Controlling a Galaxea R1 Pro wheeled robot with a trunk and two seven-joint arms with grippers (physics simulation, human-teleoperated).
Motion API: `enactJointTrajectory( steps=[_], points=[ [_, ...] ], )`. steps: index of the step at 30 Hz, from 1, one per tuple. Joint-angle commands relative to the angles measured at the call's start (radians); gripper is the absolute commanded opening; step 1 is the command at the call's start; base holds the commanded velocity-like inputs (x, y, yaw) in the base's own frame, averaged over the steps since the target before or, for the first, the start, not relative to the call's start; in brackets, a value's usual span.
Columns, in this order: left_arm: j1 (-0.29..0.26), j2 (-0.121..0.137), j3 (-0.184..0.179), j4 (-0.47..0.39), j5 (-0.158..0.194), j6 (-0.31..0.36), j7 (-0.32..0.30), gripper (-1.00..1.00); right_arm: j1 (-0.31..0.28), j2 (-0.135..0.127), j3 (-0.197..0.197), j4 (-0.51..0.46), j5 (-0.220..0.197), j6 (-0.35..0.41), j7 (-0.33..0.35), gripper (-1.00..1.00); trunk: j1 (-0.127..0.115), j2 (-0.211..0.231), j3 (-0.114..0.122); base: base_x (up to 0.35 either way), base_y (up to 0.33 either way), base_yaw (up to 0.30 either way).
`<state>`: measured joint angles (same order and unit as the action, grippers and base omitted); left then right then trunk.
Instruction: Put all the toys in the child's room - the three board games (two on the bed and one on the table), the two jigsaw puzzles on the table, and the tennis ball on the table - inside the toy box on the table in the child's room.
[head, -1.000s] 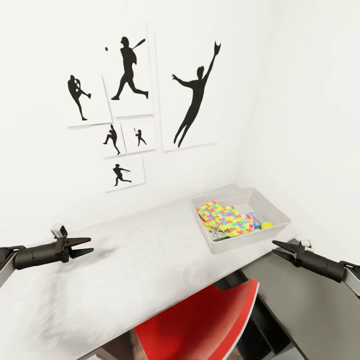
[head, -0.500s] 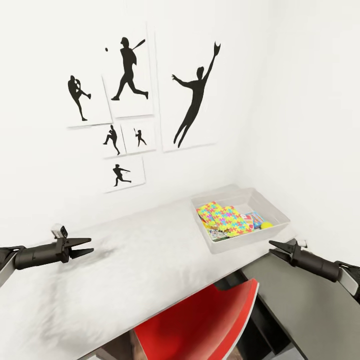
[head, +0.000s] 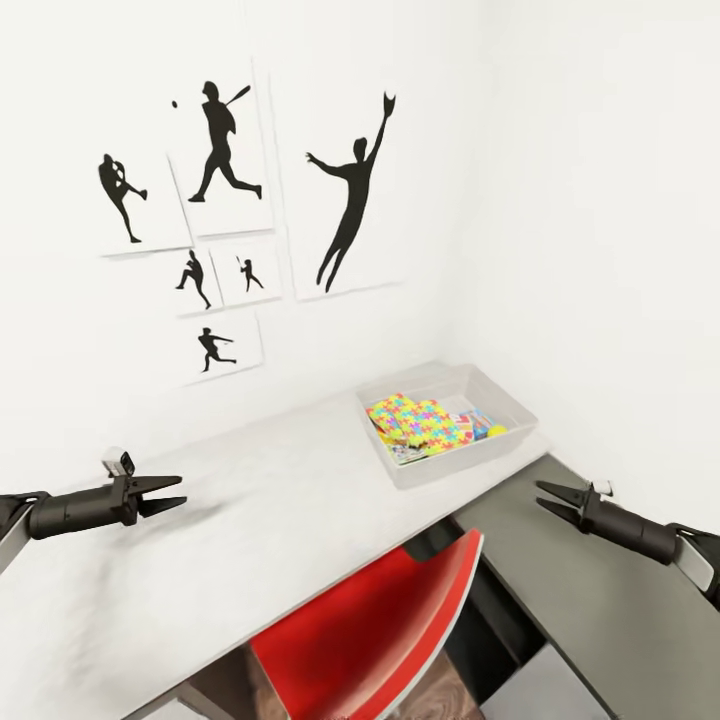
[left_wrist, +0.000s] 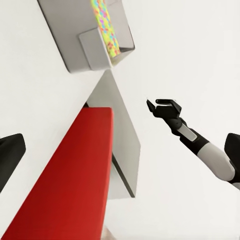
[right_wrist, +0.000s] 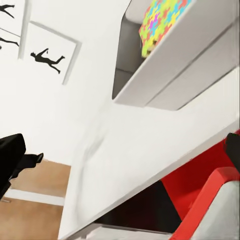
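Now, from the head view, the toy box on the worktop holds puzzles; left gripper and right gripper are spread, empty. Both wrist views agree. Probably bed games remain; turning away comes next.

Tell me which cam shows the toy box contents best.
Head view: it looks down into the toy box, showing the jigsaw puzzles and tennis ball inside. The left wrist view catches one end and a sliver of puzzle; the right wrist view sees its side and part of a puzzle.
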<state>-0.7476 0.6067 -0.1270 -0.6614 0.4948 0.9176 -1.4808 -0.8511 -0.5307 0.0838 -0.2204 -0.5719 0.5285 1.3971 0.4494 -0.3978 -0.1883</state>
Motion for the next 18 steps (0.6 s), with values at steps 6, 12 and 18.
enactJointTrajectory(
  steps=[6,12,18],
  points=[
    [-0.001,0.005,-0.004,0.0,0.004,0.01,-0.004,1.0,-0.001,0.0,0.009,0.001,-0.009,0.009,0.002,1.0,0.001,-0.002,0.002,-0.017,0.0,-0.263],
    [-0.001,0.02,-0.005,0.001,0.004,-0.002,-0.006,1.0,-0.001,0.001,0.01,0.001,-0.011,-0.032,0.002,1.0,0.001,-0.002,0.008,-0.002,0.0,-0.246],
    [-0.001,0.047,-0.006,0.002,0.004,-0.007,-0.008,1.0,-0.001,0.003,0.01,0.002,-0.011,-0.046,0.002,1.0,0.001,-0.002,0.015,0.0,0.0,-0.228]
  ],
)
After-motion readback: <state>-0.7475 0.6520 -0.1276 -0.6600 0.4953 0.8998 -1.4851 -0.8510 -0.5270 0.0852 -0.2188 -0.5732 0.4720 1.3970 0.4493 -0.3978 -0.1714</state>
